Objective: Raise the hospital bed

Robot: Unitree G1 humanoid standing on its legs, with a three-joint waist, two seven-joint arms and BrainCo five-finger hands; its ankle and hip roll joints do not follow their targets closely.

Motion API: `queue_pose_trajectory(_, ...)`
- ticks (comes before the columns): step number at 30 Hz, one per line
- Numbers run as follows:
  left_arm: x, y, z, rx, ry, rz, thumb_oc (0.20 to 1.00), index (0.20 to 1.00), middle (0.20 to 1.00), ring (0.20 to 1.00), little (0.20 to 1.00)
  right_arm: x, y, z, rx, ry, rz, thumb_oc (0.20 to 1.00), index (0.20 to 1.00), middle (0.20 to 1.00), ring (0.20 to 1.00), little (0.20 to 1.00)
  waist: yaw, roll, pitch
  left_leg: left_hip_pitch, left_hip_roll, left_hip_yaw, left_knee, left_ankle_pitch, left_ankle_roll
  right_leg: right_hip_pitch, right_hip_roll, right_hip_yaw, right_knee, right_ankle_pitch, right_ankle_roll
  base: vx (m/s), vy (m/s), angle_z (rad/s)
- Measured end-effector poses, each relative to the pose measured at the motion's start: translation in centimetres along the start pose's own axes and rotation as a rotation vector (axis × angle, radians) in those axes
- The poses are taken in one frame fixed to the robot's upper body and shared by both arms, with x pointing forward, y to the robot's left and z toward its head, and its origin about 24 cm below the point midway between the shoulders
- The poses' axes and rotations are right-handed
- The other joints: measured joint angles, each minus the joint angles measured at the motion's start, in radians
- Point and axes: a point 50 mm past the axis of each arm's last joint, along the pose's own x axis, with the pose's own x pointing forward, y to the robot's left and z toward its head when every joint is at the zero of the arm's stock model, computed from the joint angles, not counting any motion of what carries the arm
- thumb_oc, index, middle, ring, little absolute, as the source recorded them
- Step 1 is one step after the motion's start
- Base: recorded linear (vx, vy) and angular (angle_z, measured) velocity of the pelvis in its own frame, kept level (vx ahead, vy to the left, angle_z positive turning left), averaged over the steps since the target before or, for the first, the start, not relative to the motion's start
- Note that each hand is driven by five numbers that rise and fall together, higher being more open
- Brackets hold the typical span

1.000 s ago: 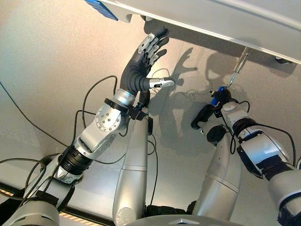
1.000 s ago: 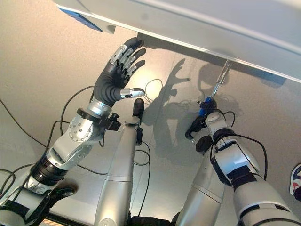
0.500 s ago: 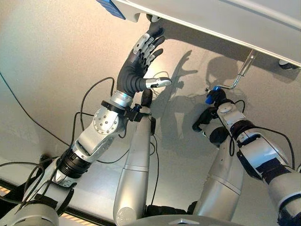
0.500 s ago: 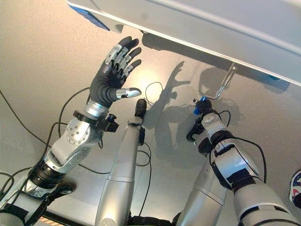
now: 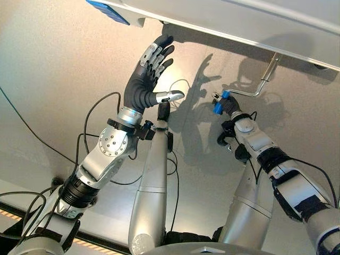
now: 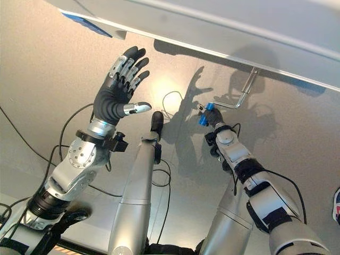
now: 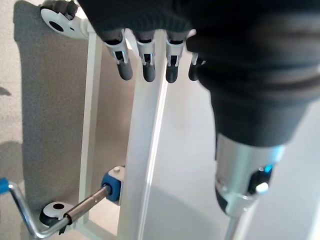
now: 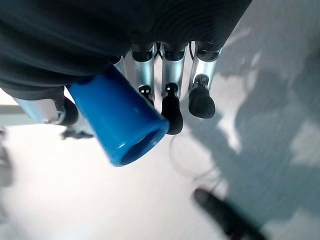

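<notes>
**Cranking under way, blue grip swung toward the left**

Turning the bed crank [image 5: 254, 87] with the right hand [image 5: 227, 108]. Compared with a second ago, blue handle grip [image 5: 218, 102] carried from low beside the shaft to a spot well left of it, bent steel arm now lying nearly level under the bed frame edge [image 5: 223, 33]. Judged as part of a fresh turn, so raising in progress, far from provably done.

Left eye view: left hand [image 5: 150, 66] lifted, fingers straight and spread, thumb out sideways, tips just below the frame edge near a blue label [image 5: 108, 10]; drawn slightly back from the frame since half a second ago. Holding nothing.

Right eye view: same layout; right forearm stretched up and inward, wrist bent toward the grip.

Left wrist view: relaxed fingers [image 7: 144, 62] hanging before a white frame post [image 7: 145, 150]; crank shaft entering a blue collar [image 7: 113, 186] low on that post.

Right wrist view: fingers [image 8: 171, 95] curled around the blue grip, open end of the grip poking out, grasp firm.
</notes>
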Motion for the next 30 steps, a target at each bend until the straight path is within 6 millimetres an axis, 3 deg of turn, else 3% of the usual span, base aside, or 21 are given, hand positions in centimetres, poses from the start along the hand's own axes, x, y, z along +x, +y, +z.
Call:
queue_pose_trajectory(9,-0.5,0.2,-0.3,0.017,0.013,-0.004,1.000,1.000,1.000,1.000,1.000,-1.3,0.5,0.0,0.059,-0.045,0.053,0.200,0.200,0.200,0.200,0.200,-0.009,0.002,0.000,0.077,0.016,0.030,-0.042,0.001,0.002,0.060,0.017,0.012,-0.047,0.012,0.009,-0.01,0.004,-0.05)
queue_pose_trajectory(19,-1.3,0.8,-0.4,0.049,0.021,-0.002,1.000,1.000,1.000,1.000,1.000,-3.5,1.2,0.1,0.145,-0.094,0.121,0.200,0.200,0.200,0.200,0.200,-0.048,-0.001,0.002,0.177,0.046,0.074,-0.124,0.016,0.023,0.160,0.062,0.026,-0.184,0.080,0.030,0.00,-0.028,-0.13)
queue_pose_trajectory(30,-1.9,1.3,0.1,0.056,0.011,-0.014,1.000,1.000,1.000,1.000,1.000,-5.2,-0.3,0.1,0.307,-0.108,0.113,0.200,0.200,0.200,0.200,0.200,-0.092,-0.028,0.004,0.223,0.050,0.105,-0.165,0.027,0.055,0.218,0.081,0.045,-0.292,0.145,0.061,0.00,-0.034,-0.06)
